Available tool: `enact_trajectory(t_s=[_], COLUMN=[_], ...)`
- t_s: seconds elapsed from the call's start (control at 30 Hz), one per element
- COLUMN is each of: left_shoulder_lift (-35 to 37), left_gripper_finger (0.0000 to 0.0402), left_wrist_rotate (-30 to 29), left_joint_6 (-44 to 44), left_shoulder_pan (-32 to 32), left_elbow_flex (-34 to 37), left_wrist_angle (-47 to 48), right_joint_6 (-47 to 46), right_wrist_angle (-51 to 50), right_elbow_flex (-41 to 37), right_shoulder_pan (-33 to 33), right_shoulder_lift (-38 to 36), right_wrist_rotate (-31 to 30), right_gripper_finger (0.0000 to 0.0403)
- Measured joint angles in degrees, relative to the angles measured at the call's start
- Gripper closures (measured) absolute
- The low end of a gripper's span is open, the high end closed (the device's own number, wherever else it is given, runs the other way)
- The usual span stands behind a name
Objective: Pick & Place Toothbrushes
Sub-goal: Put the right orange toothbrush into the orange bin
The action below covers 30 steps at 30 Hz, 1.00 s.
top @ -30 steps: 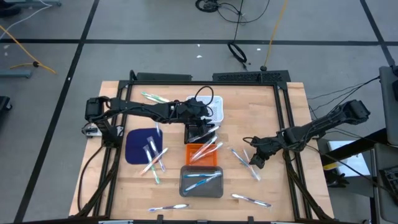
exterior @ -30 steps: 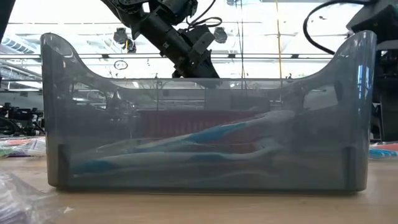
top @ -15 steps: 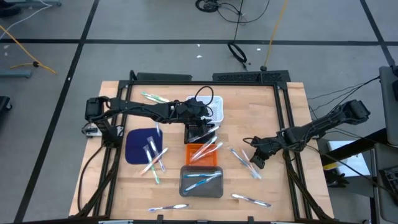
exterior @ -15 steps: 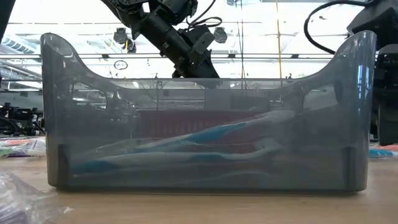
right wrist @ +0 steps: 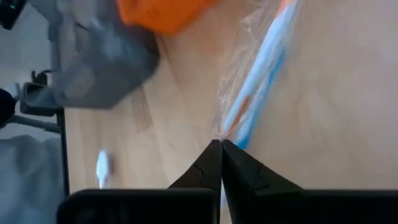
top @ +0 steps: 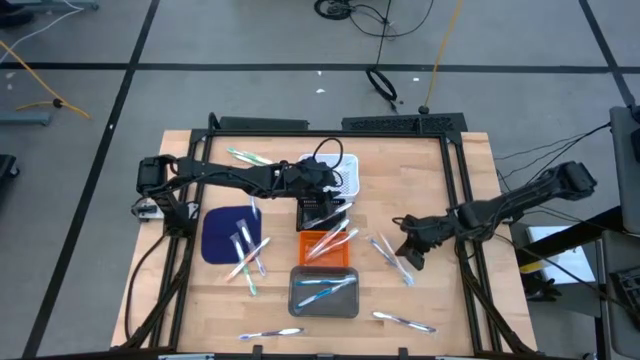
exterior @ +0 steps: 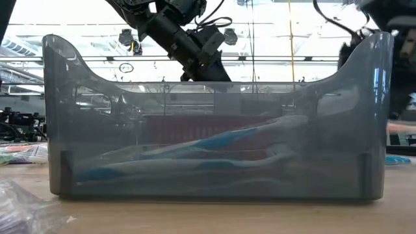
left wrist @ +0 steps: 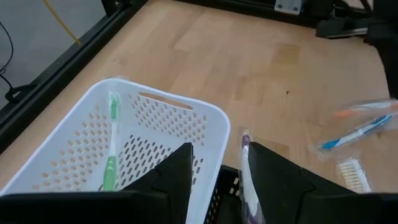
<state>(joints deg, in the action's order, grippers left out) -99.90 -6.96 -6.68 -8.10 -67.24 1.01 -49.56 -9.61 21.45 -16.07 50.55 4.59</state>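
Observation:
Wrapped toothbrushes lie scattered on the wooden table (top: 440, 160). My right gripper (top: 406, 262) is low over the table's right half, shut on a orange-and-white toothbrush (right wrist: 261, 81) in a clear wrapper. A second toothbrush (top: 382, 250) lies just left of it. My left gripper (top: 321, 190) hangs open over the white basket (left wrist: 149, 143) and the black basket (top: 322, 212). A wrapped toothbrush (left wrist: 247, 180) shows between its fingers, beside one of them; whether it touches, I cannot tell. A green toothbrush (left wrist: 112, 137) lies in the white basket. My right gripper pinches the near end of the toothbrush's clear wrapper (right wrist: 222, 132) between its two fingertips. The toothbrush runs on from the tips, along the fingers' line, over the table. Whether it is lifted clear, I cannot tell.
An orange tray (top: 325, 247) and a grey tray (top: 323, 292) with blue toothbrushes (exterior: 214, 146) stand in the middle, near side. A dark blue mat (top: 225, 232) lies at the left. Loose toothbrushes lie at the far left (top: 245, 157) and along the near edge (top: 405, 322).
My right gripper has risen a little and shut. In the low view the right arm has moved upward and shows blurred.

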Motion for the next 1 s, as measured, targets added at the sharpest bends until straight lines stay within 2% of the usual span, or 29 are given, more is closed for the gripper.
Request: enact_trajectory(t_s=[0.17,0.5,0.8,1.0], left_shoulder_lift=[0.0,0.0,0.0,0.0], left_gripper_finger=[0.0243,0.0243,0.0243,0.0243], left_wrist_rotate=[0.3,8.7,14.1,17.9], left_joint_6=[-1.0,-1.4,-2.5,-3.1], left_shoulder_pan=[0.0,0.1,0.0,0.3], left_elbow_flex=[0.0,0.0,0.0,0.0], left_wrist_angle=[-1.8,-10.2,-17.9,-20.1], right_joint_6=[9.0,25.2,36.5,40.7], right_wrist_angle=[0.2,4.3,19.1,23.7], right_elbow_flex=[3.8,8.2,8.2,8.2], right_shoulder_pan=[1.2,3.7,6.1,7.4], right_shoulder_lift=[-0.3,-0.5,-0.5,-0.5], right_wrist_rotate=[-4.6,-16.3,-17.0,-20.9], right_gripper_finger=[0.0403,0.0403,0.0403,0.0403])
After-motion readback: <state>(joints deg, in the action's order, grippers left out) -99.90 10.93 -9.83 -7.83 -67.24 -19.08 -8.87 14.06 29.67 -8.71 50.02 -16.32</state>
